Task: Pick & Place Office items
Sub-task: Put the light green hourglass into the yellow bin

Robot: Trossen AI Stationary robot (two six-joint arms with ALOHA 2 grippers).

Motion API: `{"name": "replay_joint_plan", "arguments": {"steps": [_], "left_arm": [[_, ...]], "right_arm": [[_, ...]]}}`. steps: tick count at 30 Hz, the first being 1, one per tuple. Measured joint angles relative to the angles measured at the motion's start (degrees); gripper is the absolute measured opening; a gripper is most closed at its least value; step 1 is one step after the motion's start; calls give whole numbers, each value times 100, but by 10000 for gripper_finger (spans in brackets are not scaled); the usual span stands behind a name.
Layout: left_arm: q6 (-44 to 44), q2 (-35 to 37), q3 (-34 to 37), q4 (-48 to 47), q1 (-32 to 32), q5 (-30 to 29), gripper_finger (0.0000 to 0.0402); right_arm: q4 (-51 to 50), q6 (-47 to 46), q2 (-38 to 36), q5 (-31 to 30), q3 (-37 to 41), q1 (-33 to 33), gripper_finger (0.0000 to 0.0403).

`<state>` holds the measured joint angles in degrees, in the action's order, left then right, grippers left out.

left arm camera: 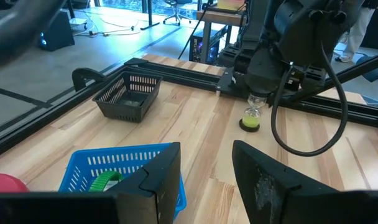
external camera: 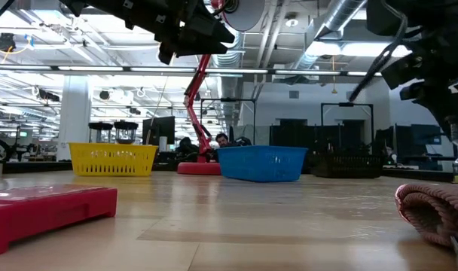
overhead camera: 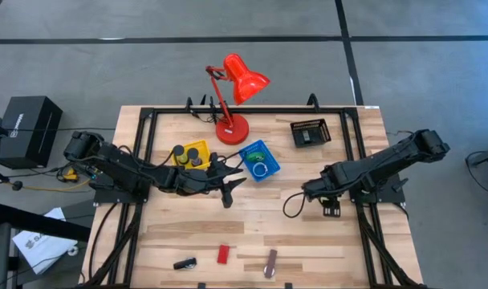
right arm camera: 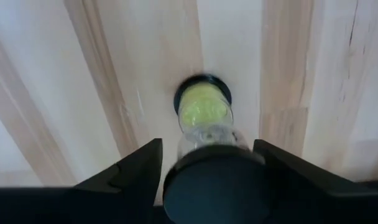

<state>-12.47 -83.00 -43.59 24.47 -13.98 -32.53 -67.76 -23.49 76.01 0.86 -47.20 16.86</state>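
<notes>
Red block (external camera: 48, 211) cut off at picture's edge; pinkish bar (external camera: 434, 211) perhaps likewise.

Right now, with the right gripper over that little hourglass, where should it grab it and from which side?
Probably the round black top cap, coming straight down. The hourglass stands upright, cap up, and the right gripper hangs open above, a finger on each side. The glass below looks narrower. The left gripper waits open by the blue tray.
</notes>
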Motion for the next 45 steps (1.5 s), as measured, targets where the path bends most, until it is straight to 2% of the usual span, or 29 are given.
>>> {"name": "replay_joint_plan", "arguments": {"steps": [10, 18, 22, 33, 37, 45], "left_arm": [[0, 2, 0, 0, 0, 0, 140], [0, 0, 0, 0, 0, 0, 140], [0, 2, 0, 0, 0, 0, 140], [0, 2, 0, 0, 0, 0, 140], [-2, 1, 0, 0, 0, 0, 140], [0, 1, 0, 0, 1, 0, 140]], "right_arm": [[54, 4, 0, -2, 0, 0, 198], [139, 29, 0, -7, 0, 0, 215], [253, 140, 0, 9, -13, 0, 196], [262, 378, 4, -45, -718, -4, 204], [559, 591, 15, -90, -968, -98, 197], [1814, 1060, 22, -85, -979, -585, 197]]}}
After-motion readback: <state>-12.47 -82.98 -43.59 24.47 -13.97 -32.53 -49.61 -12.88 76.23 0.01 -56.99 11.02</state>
